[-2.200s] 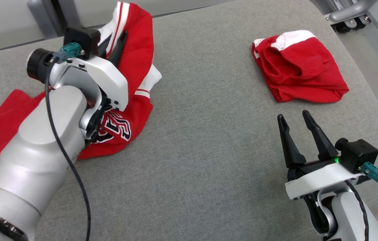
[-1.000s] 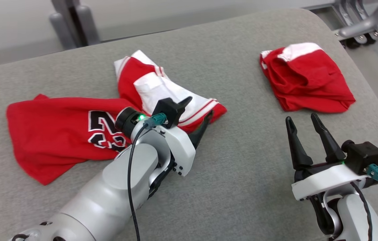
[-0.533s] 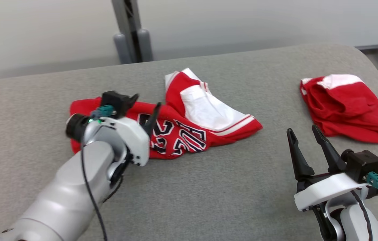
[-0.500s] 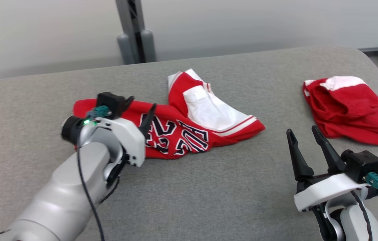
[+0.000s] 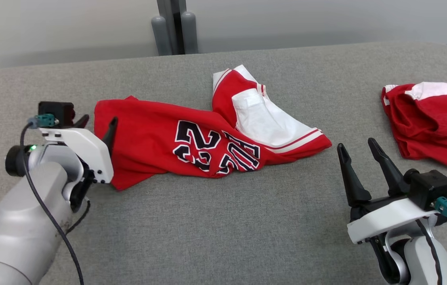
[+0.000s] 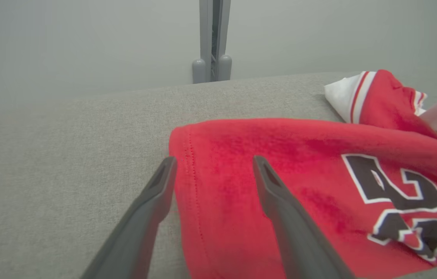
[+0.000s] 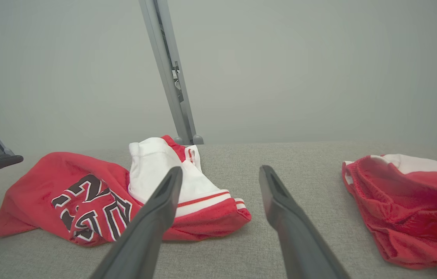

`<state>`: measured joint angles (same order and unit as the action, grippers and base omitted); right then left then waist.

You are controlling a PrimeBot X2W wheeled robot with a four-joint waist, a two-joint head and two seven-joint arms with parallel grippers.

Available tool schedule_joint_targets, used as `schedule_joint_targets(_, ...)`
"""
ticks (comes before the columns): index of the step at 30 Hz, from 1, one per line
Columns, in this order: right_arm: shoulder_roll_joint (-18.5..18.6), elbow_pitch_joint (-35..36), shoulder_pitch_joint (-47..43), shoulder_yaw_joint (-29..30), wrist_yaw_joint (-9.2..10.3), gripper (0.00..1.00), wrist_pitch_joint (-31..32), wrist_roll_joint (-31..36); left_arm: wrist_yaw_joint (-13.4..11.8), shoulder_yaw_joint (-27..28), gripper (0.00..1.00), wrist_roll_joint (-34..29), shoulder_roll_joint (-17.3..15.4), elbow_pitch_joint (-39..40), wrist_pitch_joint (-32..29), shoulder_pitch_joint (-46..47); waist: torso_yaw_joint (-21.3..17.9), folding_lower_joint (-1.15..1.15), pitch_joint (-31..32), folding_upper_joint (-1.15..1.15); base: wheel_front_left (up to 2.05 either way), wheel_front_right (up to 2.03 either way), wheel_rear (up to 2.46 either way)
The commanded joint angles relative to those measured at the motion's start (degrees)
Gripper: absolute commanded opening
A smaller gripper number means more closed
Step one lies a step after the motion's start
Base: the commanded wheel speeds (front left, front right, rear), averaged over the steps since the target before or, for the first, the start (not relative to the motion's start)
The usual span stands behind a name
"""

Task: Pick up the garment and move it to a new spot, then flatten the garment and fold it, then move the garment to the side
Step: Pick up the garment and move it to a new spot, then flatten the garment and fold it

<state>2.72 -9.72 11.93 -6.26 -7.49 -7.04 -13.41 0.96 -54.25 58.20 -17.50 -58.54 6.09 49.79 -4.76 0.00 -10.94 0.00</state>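
Observation:
The garment (image 5: pixel 191 142), a red jersey with dark numbers and white trim, lies crumpled across the middle of the grey padded table (image 5: pixel 223 229). My left gripper (image 5: pixel 98 120) stands open at the jersey's left hem and holds nothing. In the left wrist view the left gripper (image 6: pixel 214 159) straddles that hem, one finger over the grey surface and the other over the red garment (image 6: pixel 280 182). My right gripper (image 5: pixel 356 144) is open and empty near the front right, apart from the cloth. In the right wrist view the right gripper (image 7: pixel 221 169) points past the garment (image 7: pixel 86 193).
A second red and white garment (image 5: pixel 429 122) lies bunched at the table's right end, also seen as a red garment (image 7: pixel 404 201) in the right wrist view. A grey post (image 5: pixel 174 23) stands behind the table's far edge. Bare grey surface runs along the front.
The head camera has shifted. My left gripper has let go of the jersey and drawn back leftward to its left hem; the jersey now lies stretched out. The right gripper has moved a little.

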Motion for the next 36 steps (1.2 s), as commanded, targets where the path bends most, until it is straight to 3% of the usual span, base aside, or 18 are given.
schedule_joint_targets(1,0.37,0.55,0.61,0.11,-0.01,1.00,0.27,0.41,-0.15,0.44,1.00,0.59,-0.56,-0.39,-0.23,1.36,-0.55,0.00,-1.52,0.00,0.00,0.00,0.00)
schedule_joint_targets(10,0.36,3.94,2.20,0.26,-0.01,1.00,0.84,1.51,0.66,3.50,1.00,3.41,-3.37,-2.72,-2.35,5.23,-2.39,0.00,-6.49,0.00,0.00,0.00,0.00)
schedule_joint_targets(21,0.36,5.80,2.67,0.70,-0.01,1.00,1.12,1.76,3.44,3.76,1.00,4.17,-3.13,-3.77,-3.10,7.04,-2.86,0.00,-8.38,0.00,0.00,0.00,0.00)
schedule_joint_targets(22,0.36,5.43,2.83,0.59,-0.01,1.00,0.67,1.42,5.24,2.49,0.12,4.15,-2.34,-3.11,-4.97,6.79,-3.22,0.00,-8.37,0.00,0.00,0.00,0.00)
schedule_joint_targets(23,0.36,5.33,2.89,0.68,-0.01,1.00,0.58,1.39,5.44,2.57,0.01,4.28,-2.38,-2.98,-4.47,6.80,-3.26,0.00,-8.34,0.00,0.00,0.00,0.00)
schedule_joint_targets(36,0.35,4.00,2.03,1.26,-0.01,1.00,-0.08,1.32,5.27,1.44,0.00,-0.97,-3.52,-0.93,7.80,9.77,-2.33,0.00,-5.37,0.00,0.00,0.00,0.00)
